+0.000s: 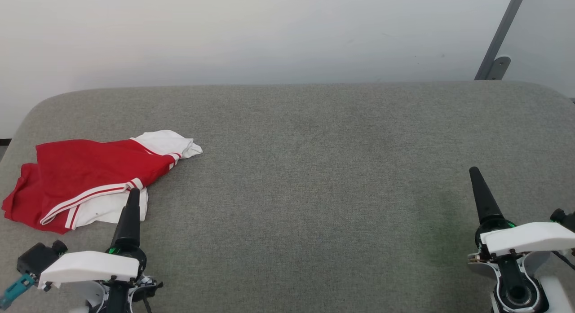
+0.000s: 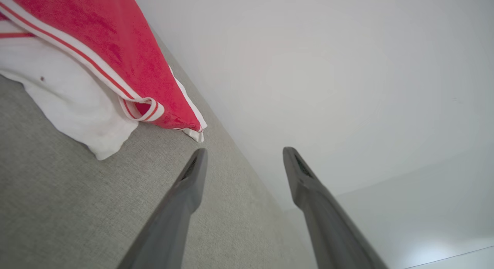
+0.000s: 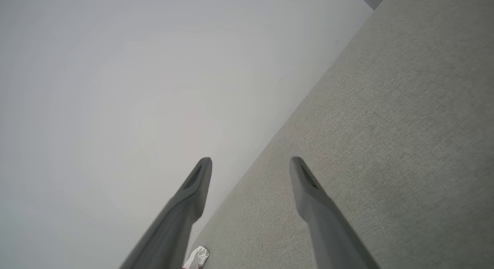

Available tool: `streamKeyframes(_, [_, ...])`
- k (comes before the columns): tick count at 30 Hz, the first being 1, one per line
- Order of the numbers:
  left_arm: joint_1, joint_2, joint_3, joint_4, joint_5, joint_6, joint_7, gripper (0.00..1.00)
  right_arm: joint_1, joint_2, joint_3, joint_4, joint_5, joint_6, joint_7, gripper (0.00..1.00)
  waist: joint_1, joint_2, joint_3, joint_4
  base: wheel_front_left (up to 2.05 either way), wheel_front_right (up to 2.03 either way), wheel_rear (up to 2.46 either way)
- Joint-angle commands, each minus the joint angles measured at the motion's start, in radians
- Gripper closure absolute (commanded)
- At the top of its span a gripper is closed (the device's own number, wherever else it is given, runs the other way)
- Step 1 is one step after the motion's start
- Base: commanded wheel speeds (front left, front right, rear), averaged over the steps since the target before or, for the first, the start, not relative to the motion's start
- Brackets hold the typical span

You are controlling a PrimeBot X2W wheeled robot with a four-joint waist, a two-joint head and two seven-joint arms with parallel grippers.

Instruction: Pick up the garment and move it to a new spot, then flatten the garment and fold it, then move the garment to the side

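garment (image 1: 85, 178): crumpled at left of grey surface (image 1: 314, 178), long axis left-right
left gripper (image 2: 245, 153): spread, empty, garment just beyond it, slightly left (nearer arm)
right gripper (image 3: 251, 161): spread, empty, well apart at right

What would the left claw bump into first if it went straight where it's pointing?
Most likely the shirt: its corner lies just ahead of one finger of the left claw. The middle of the claw aims past it, over the table toward the white wall, though depth is hard to judge.
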Motion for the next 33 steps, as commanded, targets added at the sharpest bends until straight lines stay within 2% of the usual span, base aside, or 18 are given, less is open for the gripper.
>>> streamKeyframes(1, [-0.033, 0.014, 0.001, -0.022, 0.067, 0.003, -0.013, 0.00, -0.036, -0.009, 0.003, -0.012, -0.056, 0.000, -0.014, 0.00, 0.0000, 0.0000, 0.000, 0.001, 0.00, 0.00, 0.00])
streamKeyframes(12, [-0.036, 0.037, -0.023, -0.029, 0.304, 0.017, -0.054, 0.00, -0.064, -0.034, 0.019, 0.028, -0.340, 0.000, -0.055, 0.00, 0.0000, 0.0000, -0.001, 0.002, 0.00, 0.00, 0.00])
streamKeyframes(33, [-0.048, 0.085, -0.084, 0.005, 0.575, 0.042, -0.117, 0.00, -0.107, -0.049, 0.036, 0.075, -0.685, 0.000, -0.119, 0.00, 0.0000, 0.0000, -0.005, 0.005, 0.00, 0.00, 0.00])
